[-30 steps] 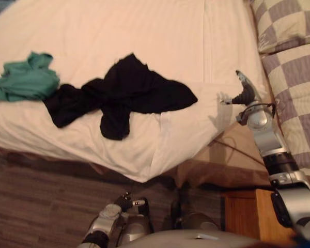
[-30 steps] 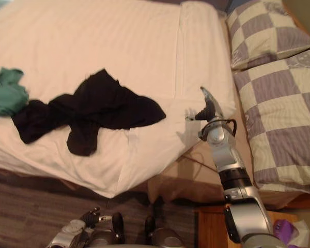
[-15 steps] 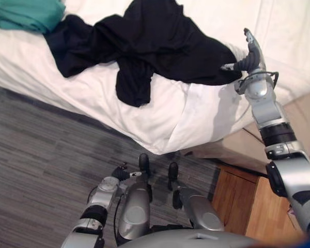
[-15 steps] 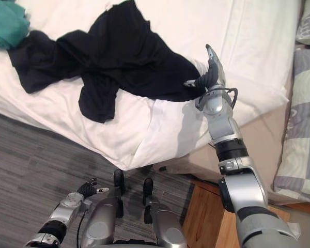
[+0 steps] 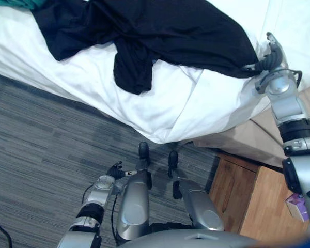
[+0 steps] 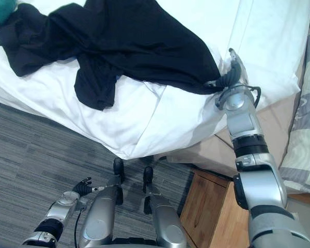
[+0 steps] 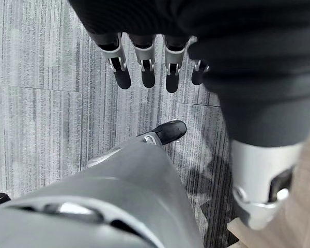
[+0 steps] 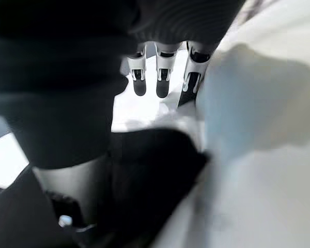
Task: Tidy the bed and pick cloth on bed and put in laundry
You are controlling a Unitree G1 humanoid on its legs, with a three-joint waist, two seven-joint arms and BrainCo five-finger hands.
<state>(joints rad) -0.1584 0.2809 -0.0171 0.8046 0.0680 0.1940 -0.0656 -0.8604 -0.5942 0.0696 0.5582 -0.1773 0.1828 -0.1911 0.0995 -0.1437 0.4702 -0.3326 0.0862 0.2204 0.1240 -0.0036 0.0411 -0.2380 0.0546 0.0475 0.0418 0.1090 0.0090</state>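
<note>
Looking at the black cloth (image 5: 160,31), I see it spread across the upper part of the frame on the white bed sheet (image 5: 186,103), crumpled and folded, with one sleeve-like flap hanging down toward the mattress edge. Its right-hand tip tapers to a point that touches my right hand (image 5: 271,54) at the right edge of the frame. That hand's fingers (image 8: 163,82) are straight and released, and dark fabric lies just under the palm in the wrist view. A green cloth (image 6: 1,9) peeks in at the upper left corner, touching the black one. My left hand (image 5: 115,169) hangs low at centre-left over the grey floor (image 5: 41,139), fingers relaxed and holding nothing.
</note>
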